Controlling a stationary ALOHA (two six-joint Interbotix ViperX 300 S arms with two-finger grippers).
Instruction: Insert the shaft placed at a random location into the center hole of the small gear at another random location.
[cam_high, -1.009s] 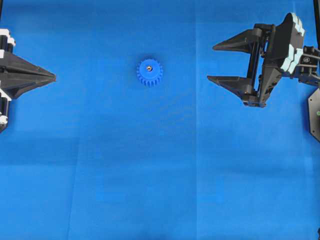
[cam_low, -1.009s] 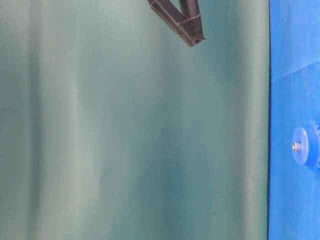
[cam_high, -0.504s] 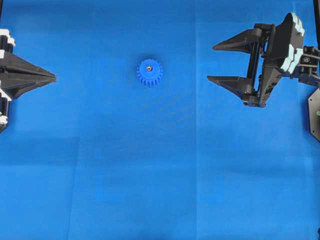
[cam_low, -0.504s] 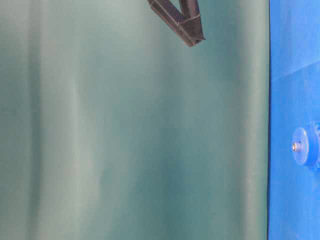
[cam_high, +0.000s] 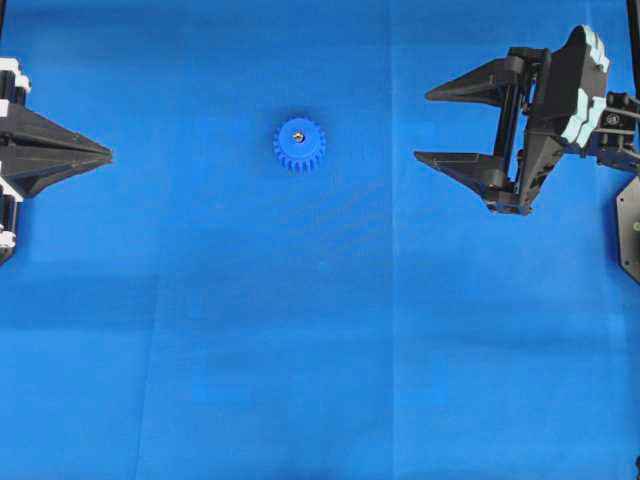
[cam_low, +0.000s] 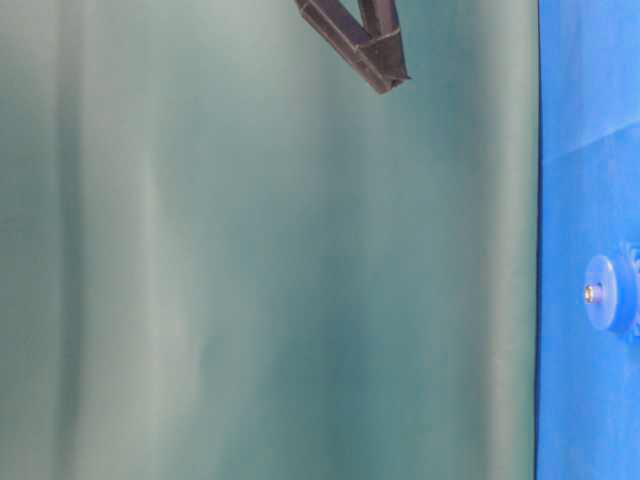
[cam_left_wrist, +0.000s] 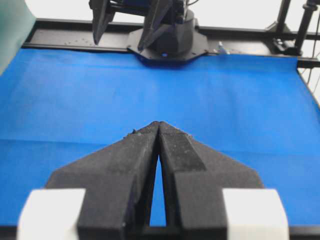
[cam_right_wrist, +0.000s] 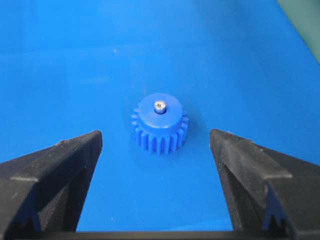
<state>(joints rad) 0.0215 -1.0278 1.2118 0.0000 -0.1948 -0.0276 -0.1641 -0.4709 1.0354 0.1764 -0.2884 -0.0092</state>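
Note:
The small gear lies flat on the blue mat, left of centre and towards the back. The shaft stands in the center hole, its shiny end poking out of the hub. The same gear shows at the right edge of the table-level view. My right gripper hovers well to the gear's right, open and empty, with the gear ahead between its fingers. Shut, with its tips touching and nothing held, my left gripper sits at the far left edge; the left wrist view shows those tips.
The blue mat covers the whole table. A green backdrop fills most of the table-level view. The right arm's base stands at the mat's far edge in the left wrist view.

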